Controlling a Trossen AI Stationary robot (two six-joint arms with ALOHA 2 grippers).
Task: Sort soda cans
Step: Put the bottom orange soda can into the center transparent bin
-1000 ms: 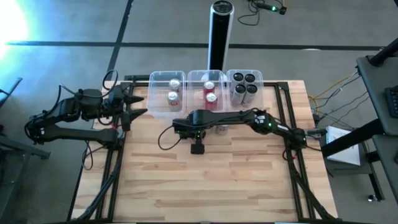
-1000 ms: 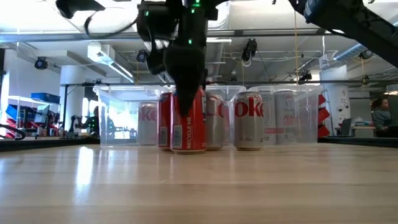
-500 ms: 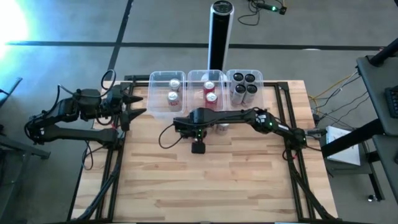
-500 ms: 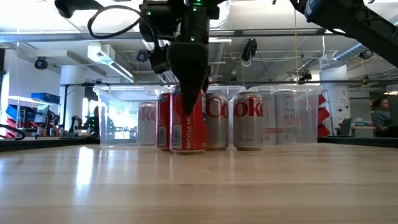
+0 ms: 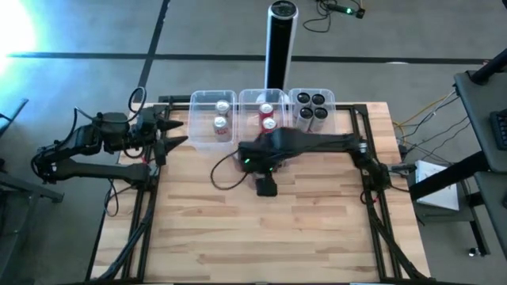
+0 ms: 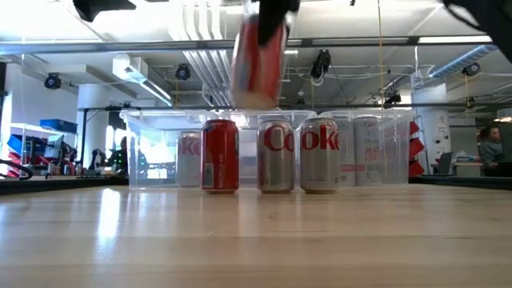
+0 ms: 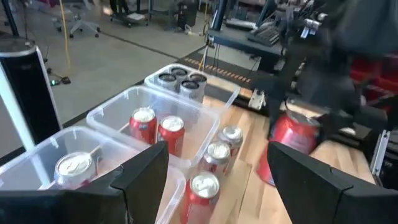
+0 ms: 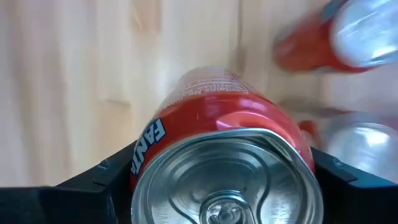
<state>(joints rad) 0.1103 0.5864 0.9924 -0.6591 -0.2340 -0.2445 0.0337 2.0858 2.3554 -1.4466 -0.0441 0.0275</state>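
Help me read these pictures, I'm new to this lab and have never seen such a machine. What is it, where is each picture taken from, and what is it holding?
It is a robot with two dark arms at a wooden table. One picture looks down from above, one looks level across the tabletop, and two come from cameras on the arms' wrists.

At the table's far edge stand three clear tubs holding soda cans; three more loose cans stand on the wood before them.

The right tool is shut on a red can, lifted clear above the loose cans. The left tool waits open at the table's left edge, holding nothing.
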